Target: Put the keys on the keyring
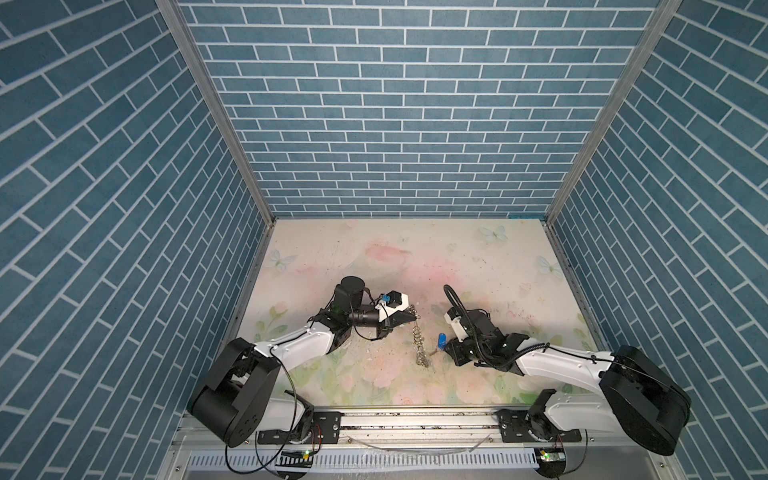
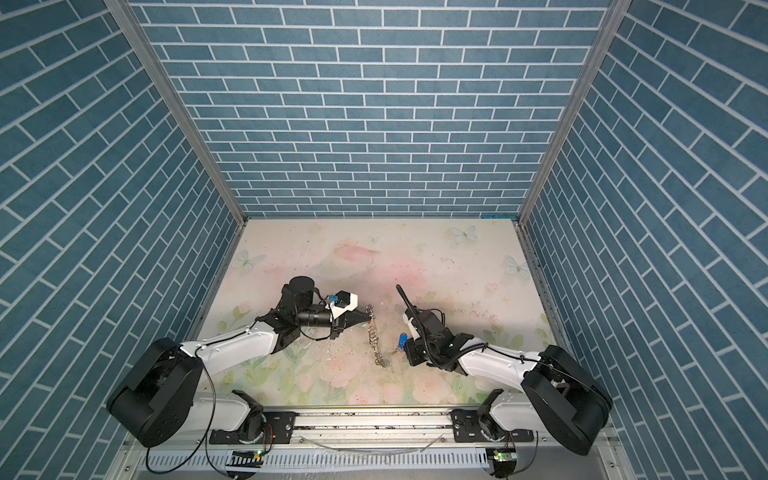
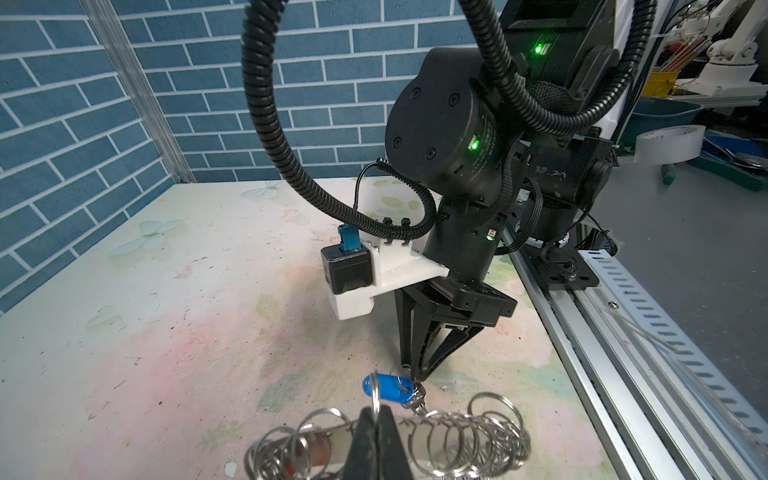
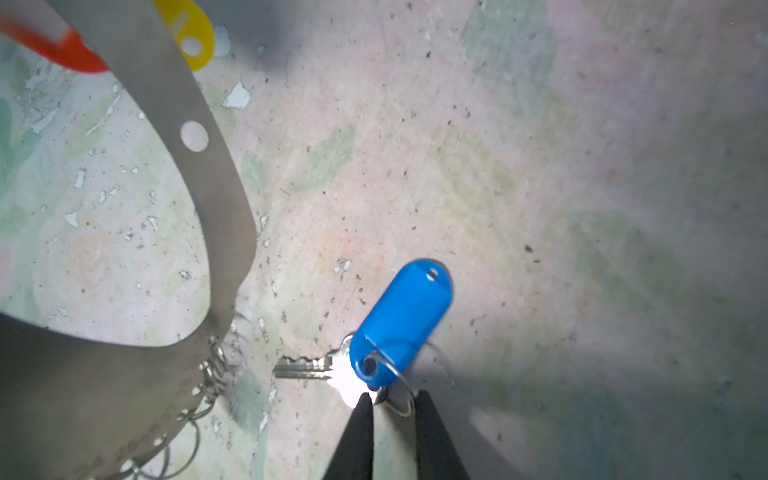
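Nearest the counter's front edge, where both arms are mounted, the right tool [image 4: 390, 399] is hanging low over the counter [image 1: 415, 257]. Its two black fingers are standing narrowly apart, with the small wire ring of a blue-tagged key [image 4: 401, 324] sitting between them. It is not clear whether they are pinching that ring or only bracketing it. The key's silver blade is pointing at the keyring [image 4: 216, 199], just beside it but not touching, which looks like lining up to thread it on.

Just beyond, roughly mid-counter and a little toward the front edge, the keyring is standing on edge rather than lying flat. Its lower end appears to be resting on the counter. It is a thin silvery band with a punched hole, and a row of small split rings [image 3: 469, 440] is hanging along it like a coil. The left tool [image 3: 377, 411] is clamping the band among those rings, apparently holding it raised and steady so the other arm has a fixed target.

Past the band, a red tag [image 4: 62, 45] and a yellow tag [image 4: 191, 33] are showing, blurred. Whether they are already strung on cannot be told.

Farther back, the flower-printed counter is running on to blue brick-patterned walls [image 1: 395, 124].
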Robot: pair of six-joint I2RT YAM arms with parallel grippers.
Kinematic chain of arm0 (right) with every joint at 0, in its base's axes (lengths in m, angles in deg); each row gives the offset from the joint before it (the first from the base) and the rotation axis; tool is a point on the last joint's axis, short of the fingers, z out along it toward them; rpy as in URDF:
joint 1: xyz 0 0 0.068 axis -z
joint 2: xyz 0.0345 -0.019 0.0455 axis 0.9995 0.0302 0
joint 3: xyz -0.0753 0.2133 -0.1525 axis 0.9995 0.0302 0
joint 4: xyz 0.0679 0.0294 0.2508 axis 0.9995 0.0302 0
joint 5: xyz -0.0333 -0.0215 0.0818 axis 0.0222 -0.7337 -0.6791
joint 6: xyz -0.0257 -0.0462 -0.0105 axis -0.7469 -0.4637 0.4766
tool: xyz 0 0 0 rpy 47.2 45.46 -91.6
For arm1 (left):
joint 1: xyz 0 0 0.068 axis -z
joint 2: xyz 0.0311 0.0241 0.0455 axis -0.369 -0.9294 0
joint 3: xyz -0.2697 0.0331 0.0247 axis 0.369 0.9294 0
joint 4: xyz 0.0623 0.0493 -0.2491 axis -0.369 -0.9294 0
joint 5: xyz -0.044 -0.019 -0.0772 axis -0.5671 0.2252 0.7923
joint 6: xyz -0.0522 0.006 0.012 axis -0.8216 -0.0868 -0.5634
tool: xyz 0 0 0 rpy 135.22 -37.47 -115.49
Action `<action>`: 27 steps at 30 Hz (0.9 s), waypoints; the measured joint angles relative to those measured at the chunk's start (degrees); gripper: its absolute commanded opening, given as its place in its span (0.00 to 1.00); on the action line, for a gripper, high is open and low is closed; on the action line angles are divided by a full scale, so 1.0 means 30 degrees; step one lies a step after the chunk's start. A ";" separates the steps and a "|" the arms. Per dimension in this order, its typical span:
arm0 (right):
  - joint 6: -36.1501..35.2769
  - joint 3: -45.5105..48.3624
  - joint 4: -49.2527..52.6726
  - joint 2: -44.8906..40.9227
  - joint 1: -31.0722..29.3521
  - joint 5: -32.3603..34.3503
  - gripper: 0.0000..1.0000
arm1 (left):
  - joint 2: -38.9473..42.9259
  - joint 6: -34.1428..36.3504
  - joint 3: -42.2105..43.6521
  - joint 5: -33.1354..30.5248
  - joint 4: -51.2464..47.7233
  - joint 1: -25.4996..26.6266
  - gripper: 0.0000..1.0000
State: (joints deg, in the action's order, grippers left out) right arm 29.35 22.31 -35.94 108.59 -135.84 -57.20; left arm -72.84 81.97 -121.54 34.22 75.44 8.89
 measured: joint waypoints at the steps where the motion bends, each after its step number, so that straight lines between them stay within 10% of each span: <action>1: 0.0007 0.0000 -0.0109 0.0000 0.0000 0.0029 0.21 | 0.0000 0.0000 0.0000 0.0000 0.0000 0.0000 0.00; 14: -0.0022 0.0044 -0.0954 0.0656 -0.0022 0.0277 0.30 | 0.0000 0.0000 0.0000 0.0000 0.0000 0.0000 0.00; 27: -0.0219 -0.0554 -0.0233 0.0962 -0.0022 0.0197 0.07 | 0.0000 0.0000 0.0000 0.0000 0.0000 0.0000 0.00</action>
State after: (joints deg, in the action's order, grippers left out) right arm 28.70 20.65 -36.64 111.48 -135.90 -56.61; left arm -72.84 81.97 -121.54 34.22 75.44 8.89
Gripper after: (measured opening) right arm 0.089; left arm 0.044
